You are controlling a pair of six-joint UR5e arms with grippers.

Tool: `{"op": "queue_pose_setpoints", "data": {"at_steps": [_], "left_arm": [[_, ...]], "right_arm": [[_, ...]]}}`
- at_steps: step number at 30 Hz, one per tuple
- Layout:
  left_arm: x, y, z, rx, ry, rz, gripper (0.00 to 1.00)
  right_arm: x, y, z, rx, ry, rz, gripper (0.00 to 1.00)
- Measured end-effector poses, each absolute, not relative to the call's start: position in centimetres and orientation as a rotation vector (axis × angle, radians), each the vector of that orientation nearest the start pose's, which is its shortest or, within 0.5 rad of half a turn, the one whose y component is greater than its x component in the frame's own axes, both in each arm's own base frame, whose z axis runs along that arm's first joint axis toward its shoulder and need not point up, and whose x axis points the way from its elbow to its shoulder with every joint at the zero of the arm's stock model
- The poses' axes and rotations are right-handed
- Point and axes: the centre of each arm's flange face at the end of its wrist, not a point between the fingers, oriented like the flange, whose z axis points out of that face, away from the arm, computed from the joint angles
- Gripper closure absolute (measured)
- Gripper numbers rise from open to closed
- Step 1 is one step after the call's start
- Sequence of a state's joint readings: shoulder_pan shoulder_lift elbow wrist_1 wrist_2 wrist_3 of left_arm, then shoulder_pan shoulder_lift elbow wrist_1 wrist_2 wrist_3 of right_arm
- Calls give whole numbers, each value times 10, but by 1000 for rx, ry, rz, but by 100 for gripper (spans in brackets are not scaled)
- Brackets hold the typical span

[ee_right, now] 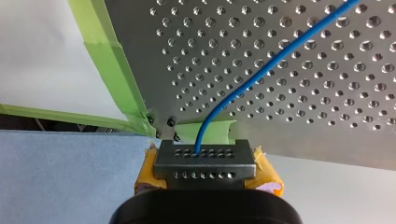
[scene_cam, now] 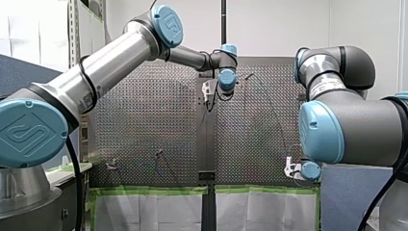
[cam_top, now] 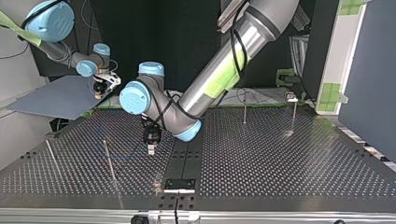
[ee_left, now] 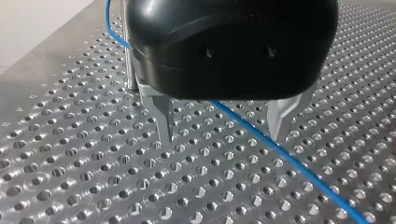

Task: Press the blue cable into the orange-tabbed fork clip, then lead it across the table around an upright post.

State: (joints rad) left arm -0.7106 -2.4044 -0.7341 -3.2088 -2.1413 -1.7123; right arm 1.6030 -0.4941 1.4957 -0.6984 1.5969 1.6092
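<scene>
The blue cable [ee_left: 285, 158] lies on the perforated table and runs between the metal fingers [ee_left: 166, 122] of my left gripper [ee_left: 223, 127], which hovers open just above it without touching. An upright post [ee_left: 126, 51] stands right behind that gripper. In the top view my left gripper [cam_top: 150, 148] hangs near the table's middle, left of the centre strip. My right gripper [ee_right: 205, 163], with yellow pads, is shut on a perforated metal block from which the cable [ee_right: 261, 74] comes out; it sits off the table's corner [cam_top: 100, 87]. A small clip [cam_top: 291, 96] stands at the top view's far right.
Thin upright posts [cam_top: 110, 161] [cam_top: 50, 155] [cam_top: 244, 110] [cam_top: 294, 115] stand on the table. Green tape [ee_right: 112, 65] lines the table's edge by my right gripper. A dark centre strip [cam_top: 184, 158] splits the two plates.
</scene>
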Motion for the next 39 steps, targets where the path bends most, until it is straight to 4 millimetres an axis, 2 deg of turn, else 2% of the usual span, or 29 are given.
{"op": "queue_pose_setpoints", "data": {"at_steps": [9, 21, 35, 39], "left_arm": [[540, -570, 343, -19, 1656, -234, 0], [526, -572, 336, -51, 1743, -316, 0], [513, -568, 339, -56, 1874, -456, 0], [512, -565, 346, -87, 1879, -482, 0]], "right_arm": [[153, -648, -91, 1426, -1444, 1089, 100], [153, -650, -89, 1427, -1443, 1092, 100], [156, -651, -88, 1433, -1435, 1093, 100], [157, -651, -88, 1434, -1434, 1093, 100]]}}
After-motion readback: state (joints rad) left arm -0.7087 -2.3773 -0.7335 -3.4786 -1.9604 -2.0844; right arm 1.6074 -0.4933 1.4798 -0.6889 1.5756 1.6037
